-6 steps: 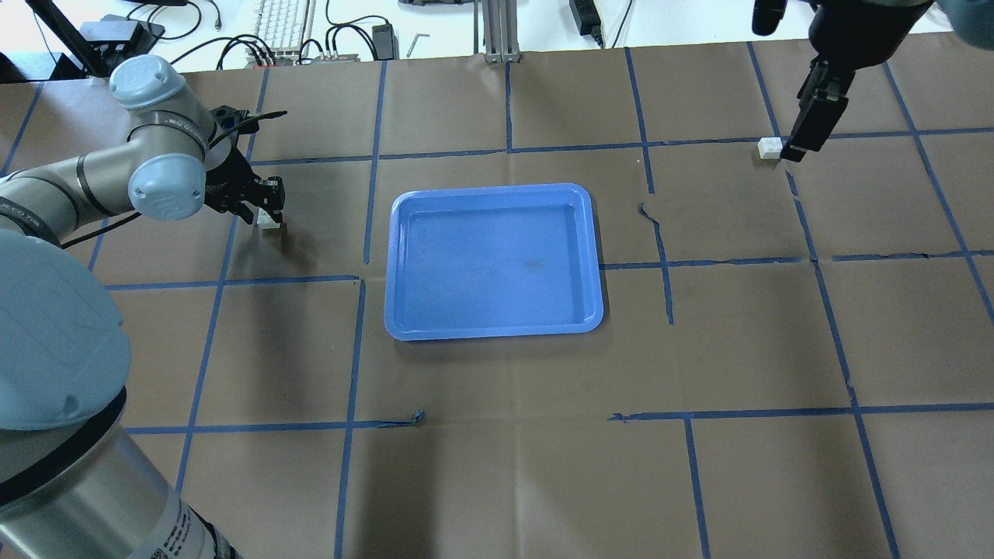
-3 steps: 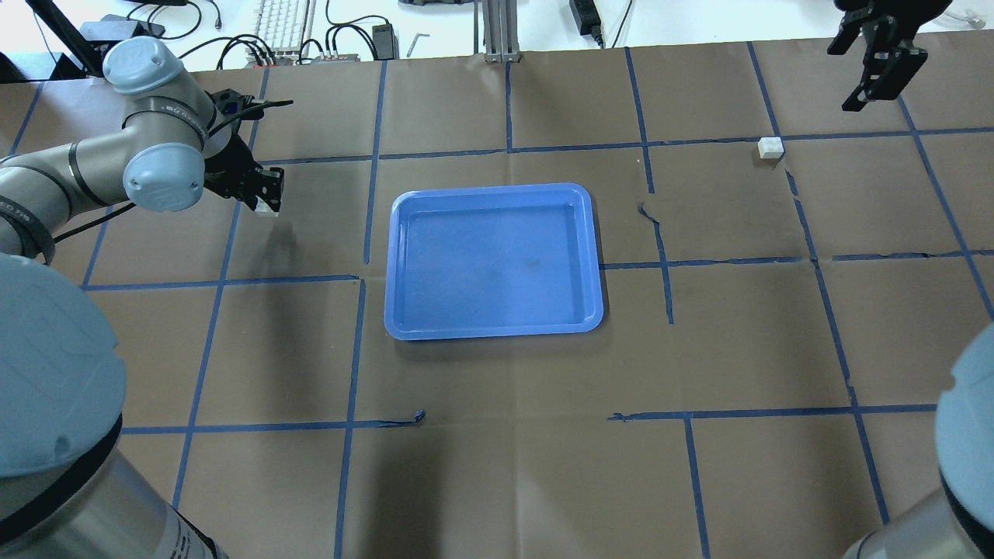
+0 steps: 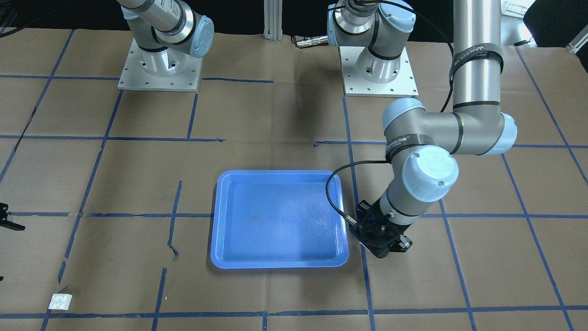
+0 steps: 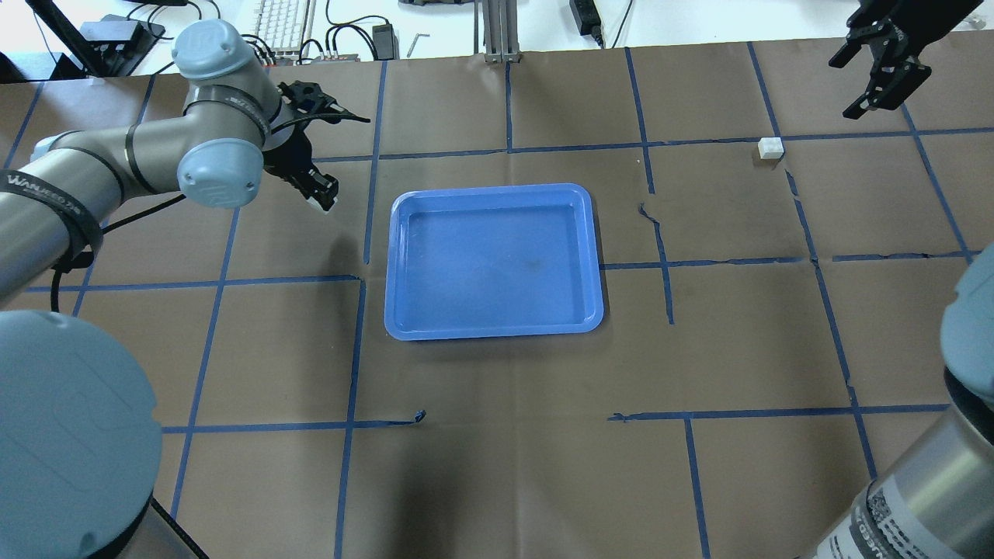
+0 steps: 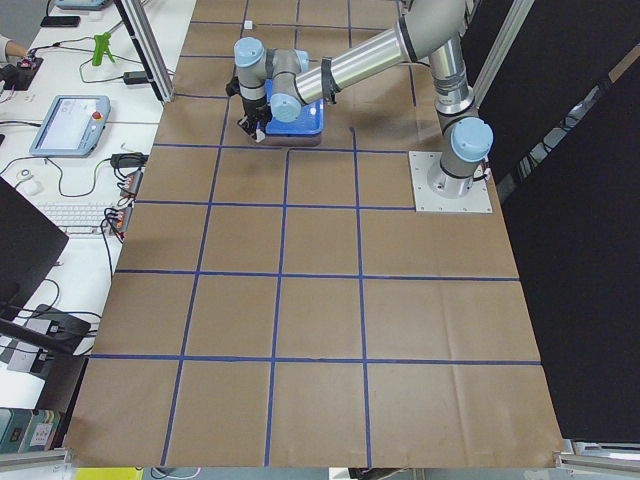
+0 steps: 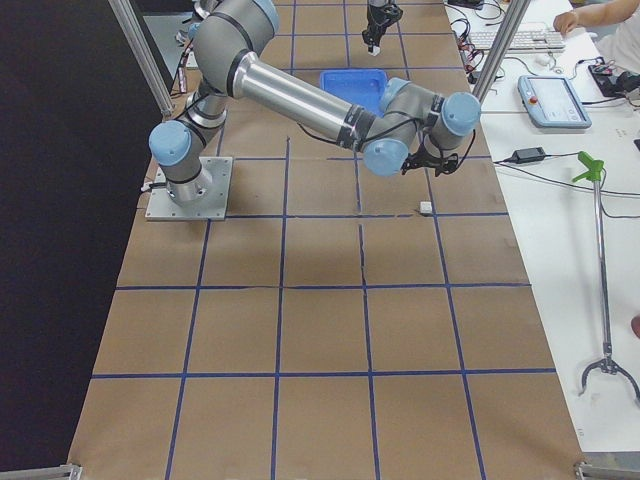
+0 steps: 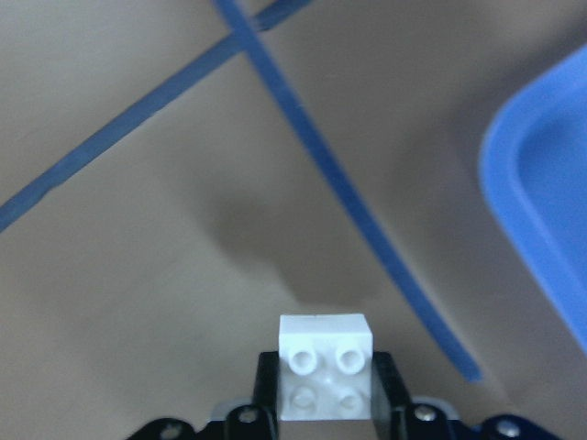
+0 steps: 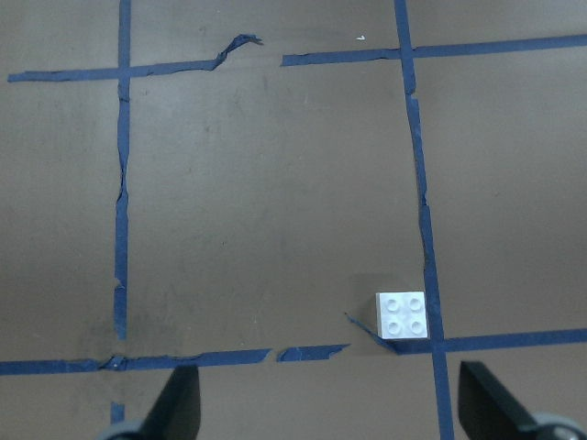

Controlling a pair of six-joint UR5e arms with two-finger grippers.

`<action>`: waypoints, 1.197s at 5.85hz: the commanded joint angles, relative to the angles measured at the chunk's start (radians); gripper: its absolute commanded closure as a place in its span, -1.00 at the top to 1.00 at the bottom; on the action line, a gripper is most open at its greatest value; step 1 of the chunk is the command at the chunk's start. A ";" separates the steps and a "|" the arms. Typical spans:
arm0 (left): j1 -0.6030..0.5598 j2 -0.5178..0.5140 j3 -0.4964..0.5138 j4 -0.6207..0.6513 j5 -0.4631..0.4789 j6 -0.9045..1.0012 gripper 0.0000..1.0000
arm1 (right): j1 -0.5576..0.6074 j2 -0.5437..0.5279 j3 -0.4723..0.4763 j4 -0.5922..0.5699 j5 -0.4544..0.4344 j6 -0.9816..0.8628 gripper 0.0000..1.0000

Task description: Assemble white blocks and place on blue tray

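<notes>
My left gripper [image 4: 322, 198] is shut on one of the white blocks [image 7: 326, 371] and holds it studs-up above the table, just left of the blue tray [image 4: 397, 264]. The tray's rim shows at the right of the left wrist view [image 7: 514, 183]. The other white block [image 4: 770, 147] lies on the table at the far right, on a tape crossing [image 8: 402, 314]. My right gripper [image 4: 844, 88] is open and empty, raised beyond and to the right of that block. In the front view the tray [image 3: 219, 220] is empty, and the left gripper [image 3: 386, 243] hides its block.
A keyboard [image 4: 279, 23], cables and an aluminium post [image 4: 497, 31] lie past the table's far edge. The two arm bases [image 3: 158, 69] [image 3: 379, 69] stand on the robot's side. Blue tape lines cross the brown paper, torn in places [image 4: 656, 225].
My left gripper has lifted its white block off the table and carried it right toward the tray. My right gripper has come down, and the other block has stayed put.
</notes>
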 commanded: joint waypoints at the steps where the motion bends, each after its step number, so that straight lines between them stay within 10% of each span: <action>1: -0.193 0.005 -0.005 -0.012 0.006 0.212 -0.93 | -0.036 0.109 -0.007 -0.018 0.133 -0.163 1.00; 7: -0.310 -0.021 -0.081 0.051 0.004 0.415 -0.92 | -0.038 0.266 -0.009 -0.123 0.246 -0.171 0.99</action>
